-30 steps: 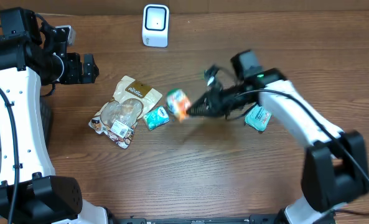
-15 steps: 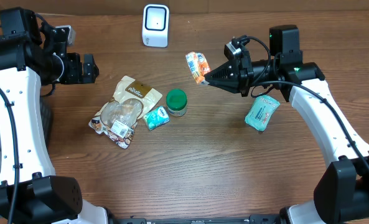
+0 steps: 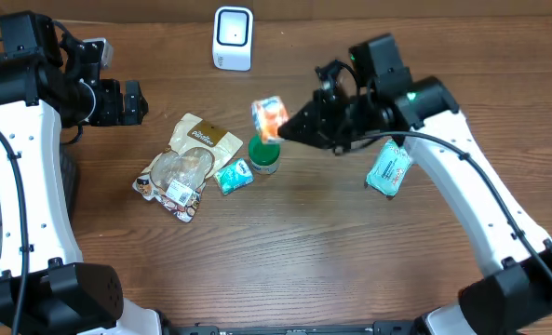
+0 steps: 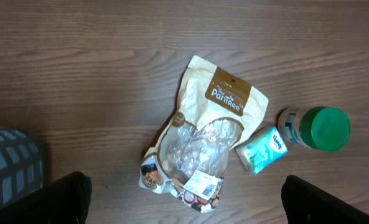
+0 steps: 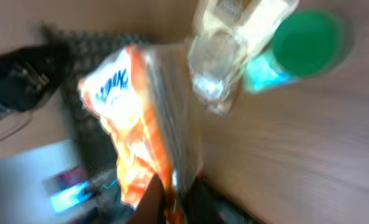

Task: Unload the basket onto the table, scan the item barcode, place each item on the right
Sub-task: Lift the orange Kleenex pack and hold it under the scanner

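Right hand (clamped shut) grips the orange snack packet.

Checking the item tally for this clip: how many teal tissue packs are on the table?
2. The small teal pack lies between the brown pouch and the green-lidded jar. The larger teal pack lies under the right arm, partly covered by it.

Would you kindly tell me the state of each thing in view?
right tool, shut on orange snack packet
orange snack packet, held in the air
left tool, open, empty
green-lidded jar, upright, lid on
brown snack pouch, lying flat
small teal packet, lying flat
teal wipes pack, lying flat
white scanner, standing upright
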Controlling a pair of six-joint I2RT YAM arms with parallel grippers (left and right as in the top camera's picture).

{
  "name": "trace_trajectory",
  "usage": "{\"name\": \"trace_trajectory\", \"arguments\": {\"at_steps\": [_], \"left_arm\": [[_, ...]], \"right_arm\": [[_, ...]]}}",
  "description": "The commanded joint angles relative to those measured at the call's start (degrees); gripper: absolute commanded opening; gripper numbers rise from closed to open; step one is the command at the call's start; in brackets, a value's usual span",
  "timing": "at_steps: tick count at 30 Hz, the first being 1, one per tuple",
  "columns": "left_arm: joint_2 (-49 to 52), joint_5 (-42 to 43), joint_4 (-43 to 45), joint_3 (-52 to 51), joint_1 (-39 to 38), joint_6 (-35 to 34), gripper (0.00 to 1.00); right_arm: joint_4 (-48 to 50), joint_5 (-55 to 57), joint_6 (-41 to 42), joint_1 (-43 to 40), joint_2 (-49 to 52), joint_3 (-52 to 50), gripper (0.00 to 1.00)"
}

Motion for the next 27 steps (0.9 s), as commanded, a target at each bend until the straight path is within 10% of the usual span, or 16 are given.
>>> {"name": "trace_trajectory", "arguments": {"at_steps": [1, 6, 11, 21, 27], "left_arm": [[-0.66, 0.46, 0.09, 1.01, -0.37, 1.25, 0.99], [-0.66, 0.46, 0.07, 1.01, -0.37, 1.25, 1.0], [-0.66, 0.46, 0.07, 1.01, -0.37, 1.27, 1.0], [-0.66, 0.46, 0.09, 1.01, -0.37, 1.25, 1.0], [-0.66, 0.46, 0.09, 1.01, -0.37, 1.27, 1.0]], "right_arm": [[-6.36, 27.76, -6.6, 3.48, 4.79, 18.08, 0.04], [-5.16, 47.63, -14.45, 7.21, 20.2, 40.92, 0.04], [16.24, 66.1, -29.05, 9.73, 31.71, 42.82, 0.04], [55.74, 67.06, -69.33, 9.81, 51.3, 42.47, 0.04], [59.65, 66.62, -78.16, 9.81, 58.47, 42.47, 0.04]]}}
